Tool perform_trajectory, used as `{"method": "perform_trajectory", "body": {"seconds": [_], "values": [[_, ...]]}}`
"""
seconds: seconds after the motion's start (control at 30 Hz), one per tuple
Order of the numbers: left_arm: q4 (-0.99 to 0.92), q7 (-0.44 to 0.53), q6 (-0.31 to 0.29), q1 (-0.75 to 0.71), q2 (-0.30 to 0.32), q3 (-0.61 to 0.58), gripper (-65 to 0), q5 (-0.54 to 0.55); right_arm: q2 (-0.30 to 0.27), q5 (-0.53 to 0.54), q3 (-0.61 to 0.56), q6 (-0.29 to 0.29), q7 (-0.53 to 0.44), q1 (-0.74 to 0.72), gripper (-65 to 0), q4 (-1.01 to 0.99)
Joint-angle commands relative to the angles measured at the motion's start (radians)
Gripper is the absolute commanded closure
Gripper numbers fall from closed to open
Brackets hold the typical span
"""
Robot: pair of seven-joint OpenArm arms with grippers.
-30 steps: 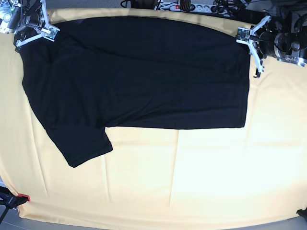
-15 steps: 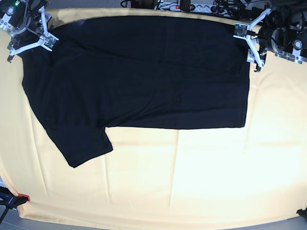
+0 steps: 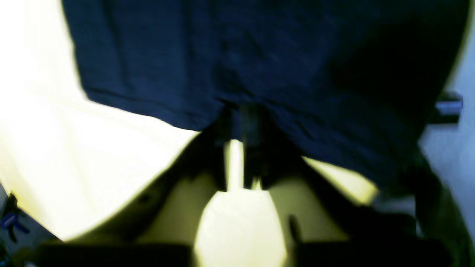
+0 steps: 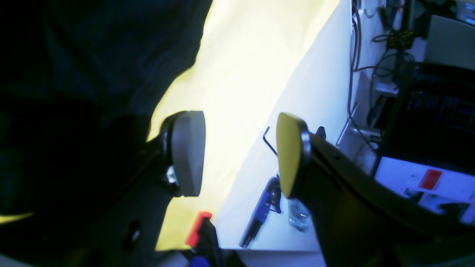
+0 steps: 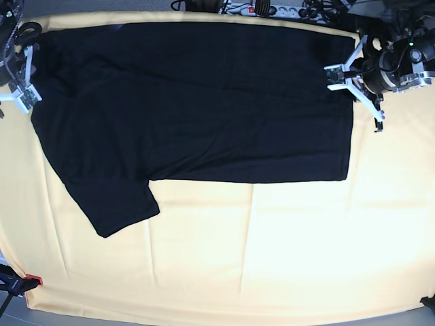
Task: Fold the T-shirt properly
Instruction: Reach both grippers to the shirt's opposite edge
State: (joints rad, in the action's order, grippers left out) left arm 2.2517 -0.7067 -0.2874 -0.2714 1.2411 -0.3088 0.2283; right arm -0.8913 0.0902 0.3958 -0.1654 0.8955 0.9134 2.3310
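The black T-shirt (image 5: pixel 204 109) lies flat on the pale yellow cloth, plain side up, with one sleeve (image 5: pixel 112 204) pointing to the near left. My left gripper (image 5: pixel 353 81) is at the shirt's right edge. In the blurred left wrist view its jaws (image 3: pixel 241 122) are together above the shirt's hem (image 3: pixel 156 111) and hold nothing. My right gripper (image 5: pixel 20 68) is at the shirt's far left corner. In the right wrist view it (image 4: pixel 239 154) is wide open and empty, with the shirt (image 4: pixel 74 74) beside its left pad (image 4: pixel 187 152).
The yellow cloth (image 5: pixel 272 244) covers the table in front of the shirt. A red clamp (image 5: pixel 32 280) holds its near left corner and also shows in the right wrist view (image 4: pixel 198 222). Cables and a power strip (image 5: pixel 265 8) lie behind the far edge.
The right gripper has swung left and up off the shirt's corner. The left gripper has moved nearer along the right edge. The shirt's far edge now lies straighter and reaches both far corners.
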Motion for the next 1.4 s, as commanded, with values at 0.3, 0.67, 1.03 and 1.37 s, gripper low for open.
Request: {"method": "perform_trajectory", "body": {"seconds": [0.3,0.67,1.03,1.37], "values": [[-0.141,0.063,0.135,0.006,-0.261,0.393,-34.5,0.156,0.035,0.227,0.051,-0.050,-0.097,-0.134,-31.9,-0.131],[-0.570,0.109,0.011,0.109,-0.581,0.648,-34.5,0.458,0.099,0.359,0.050,-0.130,-0.095,-0.282,-31.9,-0.209],[-1.074,0.036,-0.131,0.415,-0.666,0.628,-34.8,0.612,0.098,0.359,0.050,-0.130,-0.090,-0.282,-31.9,-0.209],[-1.176,-0.233,-0.287,0.475,-0.726,0.470,-34.7,0.846,0.098,0.359,0.050,-0.131,-0.099,-0.282,-31.9,-0.209]]}}
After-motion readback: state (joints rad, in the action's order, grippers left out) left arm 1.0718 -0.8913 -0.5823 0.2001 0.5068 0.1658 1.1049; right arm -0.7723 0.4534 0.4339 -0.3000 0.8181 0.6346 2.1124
